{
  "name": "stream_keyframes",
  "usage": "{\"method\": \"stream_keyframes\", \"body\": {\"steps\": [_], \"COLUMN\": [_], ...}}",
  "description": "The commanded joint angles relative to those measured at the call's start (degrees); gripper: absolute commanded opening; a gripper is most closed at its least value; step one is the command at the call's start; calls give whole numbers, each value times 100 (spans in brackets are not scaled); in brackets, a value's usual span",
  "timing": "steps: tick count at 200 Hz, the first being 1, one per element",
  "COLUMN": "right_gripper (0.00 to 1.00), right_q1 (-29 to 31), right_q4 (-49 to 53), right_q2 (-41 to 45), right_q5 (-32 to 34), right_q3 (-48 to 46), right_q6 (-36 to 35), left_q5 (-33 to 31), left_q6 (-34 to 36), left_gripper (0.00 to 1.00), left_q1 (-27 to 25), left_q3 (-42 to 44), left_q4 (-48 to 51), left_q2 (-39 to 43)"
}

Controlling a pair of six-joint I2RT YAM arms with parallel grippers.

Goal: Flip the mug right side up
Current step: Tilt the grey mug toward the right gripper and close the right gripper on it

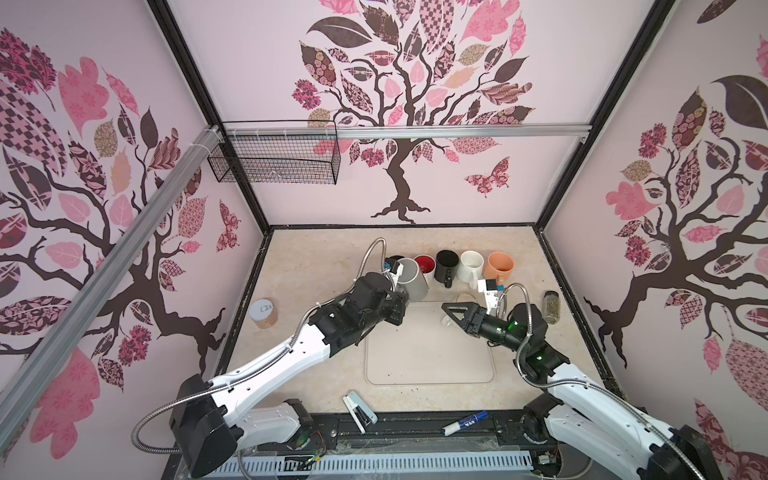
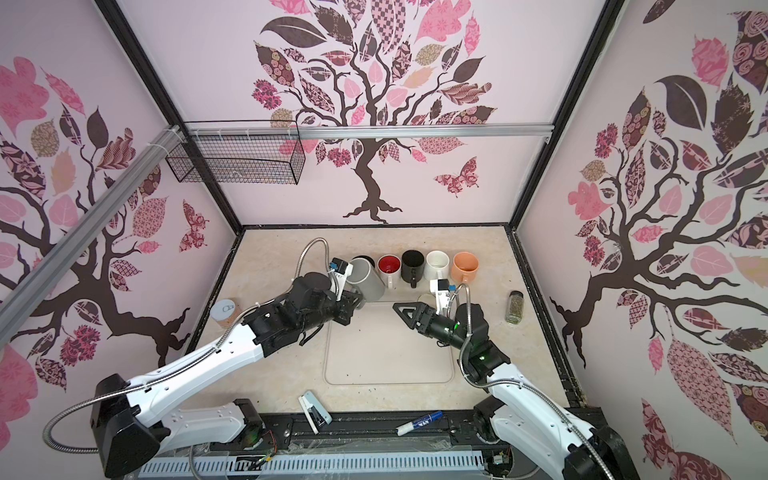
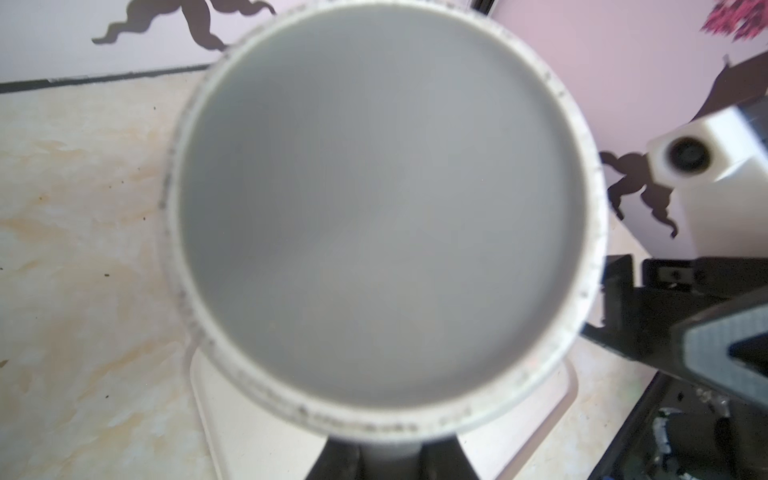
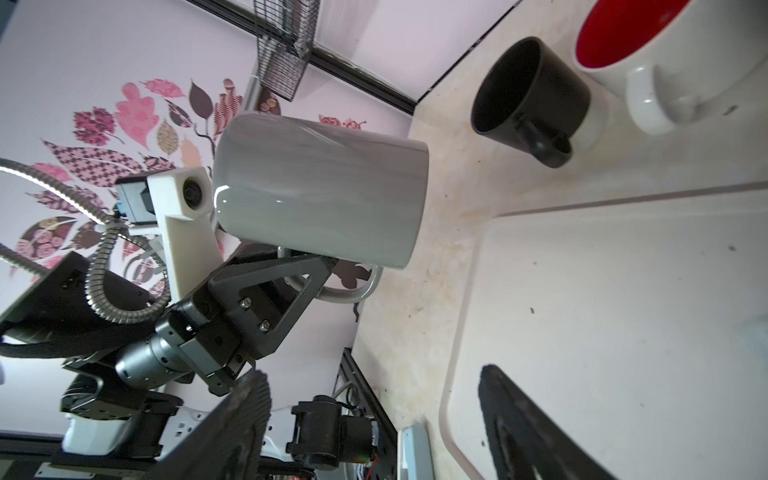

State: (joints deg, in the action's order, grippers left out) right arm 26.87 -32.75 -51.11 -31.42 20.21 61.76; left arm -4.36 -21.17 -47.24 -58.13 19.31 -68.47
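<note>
Right wrist view: left gripper (image 4: 326,266) clamped on handle (image 4: 357,291) of mug (image 4: 320,191), held tilted clear of table (image 4: 457,208). Right gripper (image 1: 451,312) open, empty. Likely glazed ceramic: rigid, slick, breakable; handle hold suits.

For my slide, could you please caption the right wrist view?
Left hand grips the grey mug by its handle.

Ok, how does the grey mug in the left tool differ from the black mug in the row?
The glossy grey mug is held tilted off the table, its handle pinched in the left tool; the black mug stands upright, mouth up, on the table, untouched. Both are cylindrical with one loop handle.
</note>
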Motion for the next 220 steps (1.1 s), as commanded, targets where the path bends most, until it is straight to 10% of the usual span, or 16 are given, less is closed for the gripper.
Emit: {"method": "stream_keyframes", "body": {"steps": [1,49,220], "right_gripper": [81,76,63], "right_q1": [20,115,343], "right_q4": [-2046,-4162,-5039], "right_q2": [-514,-1551,-1924], "right_q5": [-316,-422,-54], "right_q3": [-96,2,672], "right_q6": [1089,2186,2274], "left_q5": [185,544,1541], "left_q6": [-463,-1024,-2367], "left_gripper": [0,0,0], "left_q1": [0,22,21], "left_q3": [-601,-592,175], "left_q4": [-1082,-1712,-3856], "left_q2": [406,498,281]}}
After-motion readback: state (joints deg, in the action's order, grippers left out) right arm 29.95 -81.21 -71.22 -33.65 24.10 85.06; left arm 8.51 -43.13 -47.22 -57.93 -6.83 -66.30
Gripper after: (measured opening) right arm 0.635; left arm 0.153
